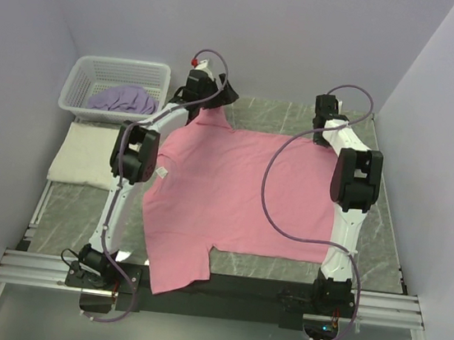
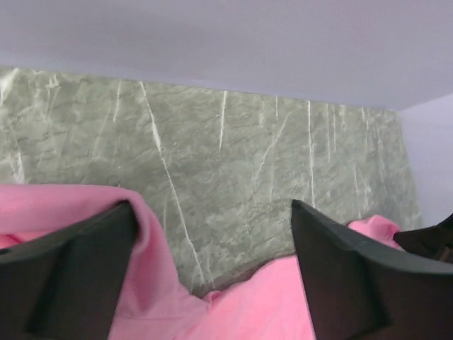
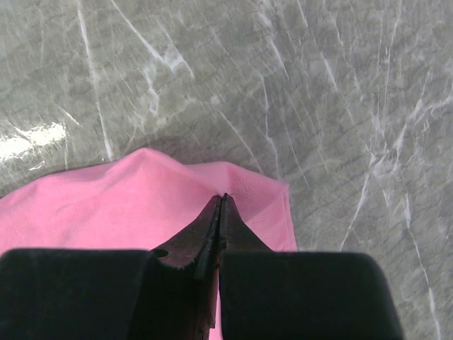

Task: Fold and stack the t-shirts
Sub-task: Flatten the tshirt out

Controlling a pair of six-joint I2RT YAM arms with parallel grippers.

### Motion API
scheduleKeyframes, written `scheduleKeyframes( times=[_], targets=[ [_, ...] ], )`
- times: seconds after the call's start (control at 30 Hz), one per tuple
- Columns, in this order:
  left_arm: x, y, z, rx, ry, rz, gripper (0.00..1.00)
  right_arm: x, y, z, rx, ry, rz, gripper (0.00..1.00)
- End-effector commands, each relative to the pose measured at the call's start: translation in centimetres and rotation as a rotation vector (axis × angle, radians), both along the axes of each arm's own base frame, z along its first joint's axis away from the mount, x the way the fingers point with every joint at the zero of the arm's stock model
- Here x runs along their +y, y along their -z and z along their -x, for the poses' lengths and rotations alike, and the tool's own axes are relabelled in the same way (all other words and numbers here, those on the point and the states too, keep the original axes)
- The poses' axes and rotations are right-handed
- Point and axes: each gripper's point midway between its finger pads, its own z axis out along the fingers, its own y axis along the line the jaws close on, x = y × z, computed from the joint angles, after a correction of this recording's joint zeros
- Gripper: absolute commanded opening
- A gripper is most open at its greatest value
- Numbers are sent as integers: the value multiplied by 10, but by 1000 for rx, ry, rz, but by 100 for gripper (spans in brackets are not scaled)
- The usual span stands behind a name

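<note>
The pink t-shirt lies spread flat across the marble table, its near sleeve hanging over the front edge. At the shirt's far left corner my left gripper stands open, and in the left wrist view pink cloth drapes against the left finger. At the far right corner my right gripper is shut, its tips pinching a tented fold of the pink t-shirt. A folded cream t-shirt lies at the left. A lavender t-shirt is bunched in the basket.
A white lattice basket stands at the back left corner. Walls close in on three sides. A metal rail runs along the near edge by the arm bases. Bare marble shows behind the shirt.
</note>
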Motion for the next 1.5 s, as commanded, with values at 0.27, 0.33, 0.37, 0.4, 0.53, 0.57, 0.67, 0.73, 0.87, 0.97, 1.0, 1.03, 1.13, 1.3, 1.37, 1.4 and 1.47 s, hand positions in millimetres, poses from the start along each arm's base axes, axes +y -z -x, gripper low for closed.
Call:
scheduleKeyframes(
  times=[0.27,0.33,0.37,0.4,0.53,0.57,0.67,0.73,0.87,0.97,1.0,1.03,1.13,1.3,1.37,1.4,1.47],
  targets=[
    [45,-70,38,-47,-210,-70,98,0,-34,-12,-104,15,-25,0],
    [40,-72,45,-55,-182,-96,99,1,-33,-11,-103,12,-32,0],
    [39,-70,47,-40,-185,-101,99,1,-34,-11,-104,13,-36,0],
    [39,-66,49,-18,-187,-103,98,2,-33,-10,-102,13,-39,0],
    [49,-40,67,125,-253,-82,97,2,-31,-9,-98,12,-42,0],
    [52,-36,71,145,-271,-80,98,2,-32,-9,-100,12,-46,0],
    [62,-17,81,209,-331,-67,98,4,-28,-8,-93,13,-58,0],
    [63,-9,83,239,-341,-58,97,6,-25,-7,-89,12,-62,0],
    [59,4,81,272,-334,-49,95,6,-24,-6,-91,12,-62,0],
    [59,24,77,315,-343,-65,93,5,-24,-6,-89,12,-58,0],
    [59,25,76,325,-346,-65,92,5,-24,-6,-87,12,-58,0],
    [60,28,75,331,-355,-68,92,5,-24,-6,-88,13,-57,0],
    [60,42,74,365,-371,-67,89,5,-22,-7,-88,13,-57,0],
    [57,52,71,385,-372,-61,86,3,-21,-6,-84,15,-53,0],
    [54,52,69,374,-360,-51,82,4,-21,-7,-86,15,-52,0],
    [54,50,67,362,-356,-52,81,4,-22,-7,-87,14,-54,0],
    [52,52,64,354,-348,-52,77,4,-21,-8,-88,13,-53,0]
  ],
)
